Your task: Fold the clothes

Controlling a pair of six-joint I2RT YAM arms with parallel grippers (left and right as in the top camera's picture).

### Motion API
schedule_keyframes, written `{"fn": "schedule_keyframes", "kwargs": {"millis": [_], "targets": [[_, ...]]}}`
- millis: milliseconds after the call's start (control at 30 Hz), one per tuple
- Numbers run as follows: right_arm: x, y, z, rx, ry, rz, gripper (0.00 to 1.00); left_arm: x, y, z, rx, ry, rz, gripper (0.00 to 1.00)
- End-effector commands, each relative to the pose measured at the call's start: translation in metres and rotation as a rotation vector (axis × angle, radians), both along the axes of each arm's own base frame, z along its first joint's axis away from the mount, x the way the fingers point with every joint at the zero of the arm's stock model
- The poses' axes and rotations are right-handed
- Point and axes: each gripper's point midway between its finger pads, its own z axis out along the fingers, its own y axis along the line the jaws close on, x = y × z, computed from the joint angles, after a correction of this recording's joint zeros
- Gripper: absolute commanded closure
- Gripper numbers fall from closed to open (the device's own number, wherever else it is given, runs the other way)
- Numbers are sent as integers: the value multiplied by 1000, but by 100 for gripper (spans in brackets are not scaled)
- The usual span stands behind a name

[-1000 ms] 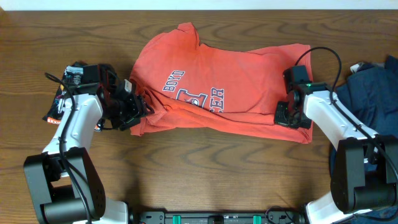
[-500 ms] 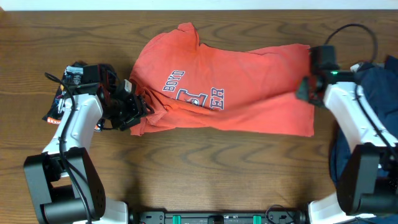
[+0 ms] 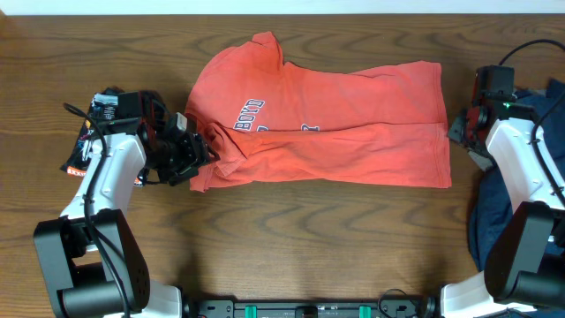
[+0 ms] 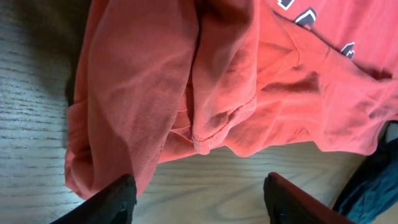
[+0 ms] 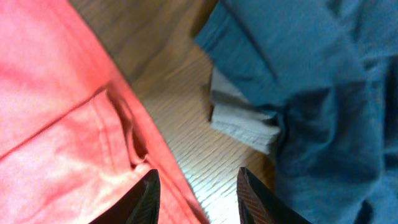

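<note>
The left gripper (image 4: 199,186) stands open beside the bunched edge of the coral-red T-shirt (image 3: 335,132), and the right gripper (image 5: 198,177) is open too, holding nothing.

Item 1: coral-red T-shirt (image 3: 353,115), lying on the bench (image 3: 291,238).
- Lettering (image 3: 250,115): one slanted row of navy capitals outlined in white, near the bunched sleeve end. I make out about five letters, too small to read with certainty. The remainder lies under a fold.
- Left wrist view: letter fragments (image 4: 305,14) at the top edge, cut off and unreadable.

Item 2: dark packet (image 3: 82,150) at the bench's left side, with an orange-and-white label. I cannot read its wording.
</note>
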Motion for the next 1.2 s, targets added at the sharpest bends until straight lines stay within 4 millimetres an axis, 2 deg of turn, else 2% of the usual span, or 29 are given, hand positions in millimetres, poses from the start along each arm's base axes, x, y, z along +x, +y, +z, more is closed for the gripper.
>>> {"fn": "schedule_keyframes", "kwargs": {"millis": [0, 133, 300, 467, 567, 667, 733, 900, 967, 1100, 1167], "targets": [[0, 23, -8, 103, 28, 103, 61, 0, -1, 2, 15, -30, -45, 27], [-12, 58, -17, 243, 81, 203, 61, 8, -7, 3, 29, -89, -96, 24], [-33, 75, -36, 261, 163, 267, 66, 24, -28, 6, 48, -179, -169, 24], [-50, 80, -60, 263, 197, 279, 67, 26, -22, -7, 233, -163, -175, 25], [-59, 80, -71, 266, 210, 277, 68, 26, -24, -9, 259, -159, -181, 25], [-62, 81, -75, 266, 212, 277, 69, 28, -24, -11, 254, -151, -156, 25], [-63, 81, -76, 267, 216, 276, 72, 29, -24, -13, 250, -141, -140, 29], [-62, 79, -76, 259, 214, 275, 73, 27, -28, -30, 240, -100, -151, 32], [-62, 79, -76, 257, 214, 276, 75, 27, -31, -36, 235, -89, -161, 37], [-63, 79, -77, 256, 216, 275, 77, 32, -40, -42, 223, -105, -181, 53], [-65, 79, -77, 258, 223, 274, 78, 36, -44, -42, 222, -122, -187, 70]]}}
